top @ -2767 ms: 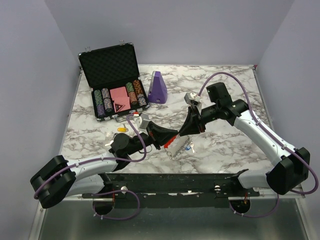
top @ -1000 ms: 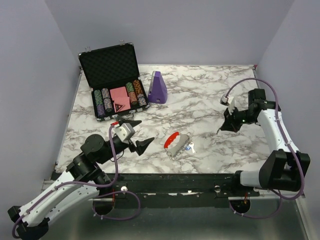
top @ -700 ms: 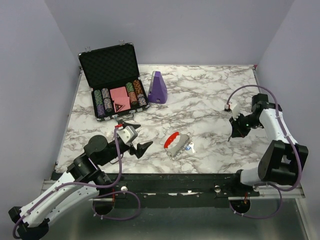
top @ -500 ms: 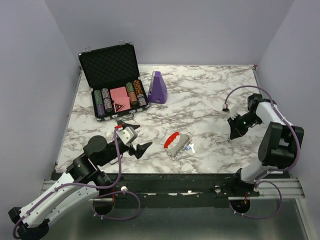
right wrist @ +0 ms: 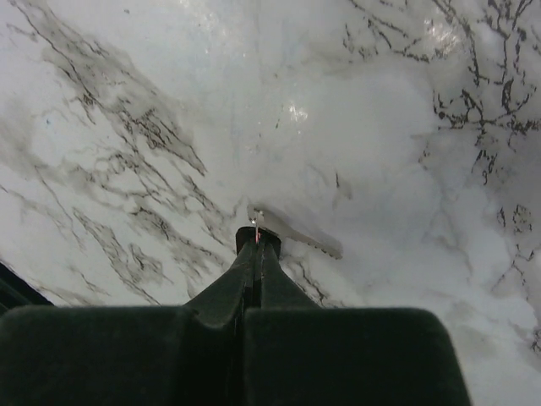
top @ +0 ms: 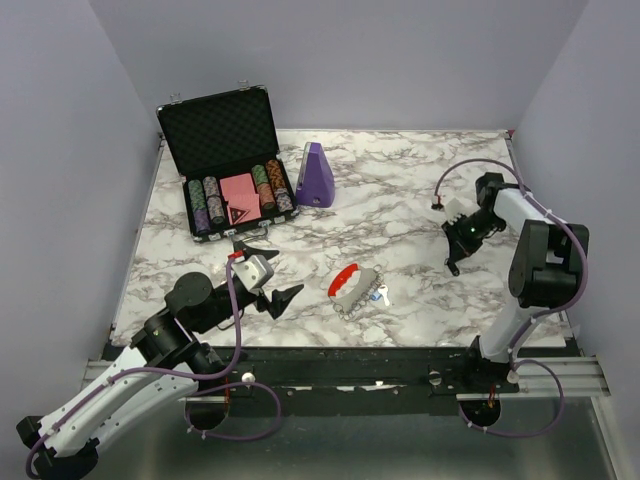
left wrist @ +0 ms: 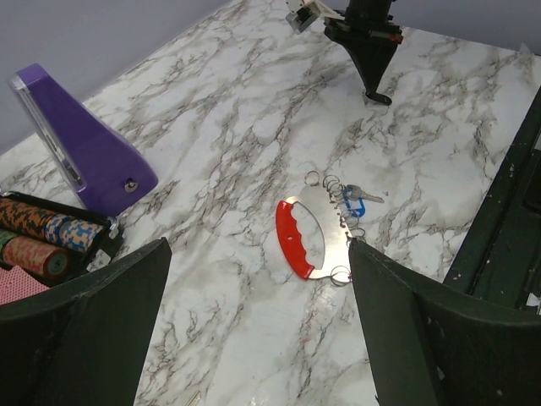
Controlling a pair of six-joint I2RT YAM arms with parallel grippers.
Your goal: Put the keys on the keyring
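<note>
The red plastic and silvery chain keyring [top: 347,282], with a blue-tagged key [left wrist: 356,202] touching it, slants near-left to far-right. It lies close to the right of the wide-open left gripper [top: 272,270]. The right gripper [top: 453,266], pinched together, sits well off to the right.

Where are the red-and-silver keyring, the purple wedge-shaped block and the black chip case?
Red-and-silver keyring [left wrist: 296,241]: left wrist view, on its red plastic arc.
Purple wedge-shaped block [top: 317,178]: top view, on its sloping front face.
Black chip case [top: 218,125]: top view, on its open foam-lined lid.
</note>
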